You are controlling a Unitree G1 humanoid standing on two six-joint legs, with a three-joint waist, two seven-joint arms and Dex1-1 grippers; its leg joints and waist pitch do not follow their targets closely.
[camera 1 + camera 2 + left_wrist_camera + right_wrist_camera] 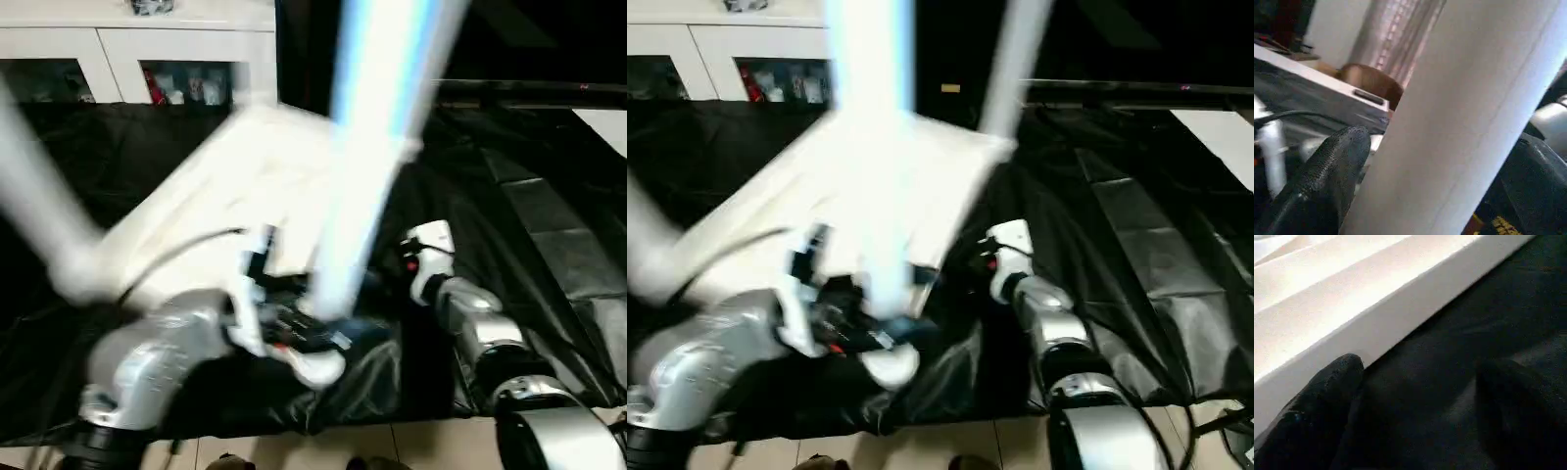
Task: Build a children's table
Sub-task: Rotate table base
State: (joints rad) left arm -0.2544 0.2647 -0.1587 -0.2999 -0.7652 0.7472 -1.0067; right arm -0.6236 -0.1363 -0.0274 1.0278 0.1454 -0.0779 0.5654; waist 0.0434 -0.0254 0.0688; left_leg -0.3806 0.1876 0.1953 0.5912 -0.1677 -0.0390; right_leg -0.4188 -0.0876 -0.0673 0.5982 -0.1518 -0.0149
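White table top [245,186], upside down with its raised rim showing, lies on black sheeting [549,225] spread in front of a white cabinet [137,59] with glass doors. One table leg [367,166] rises steeply from the near edge of the top, and in the left wrist view it passes between the two black fingers [1327,171] of the left gripper [1440,166], which stand wide on either side of it and close against its sides; whether they press on it I cannot tell. Another leg [39,215] juts out from the top's left corner. The right gripper [1415,411] is spread wide with nothing in it down at the black sheeting just beside the top's rim [1400,308], one fingertip [1327,396] right at the rim's edge. Both silver forearms reach in from the near side.
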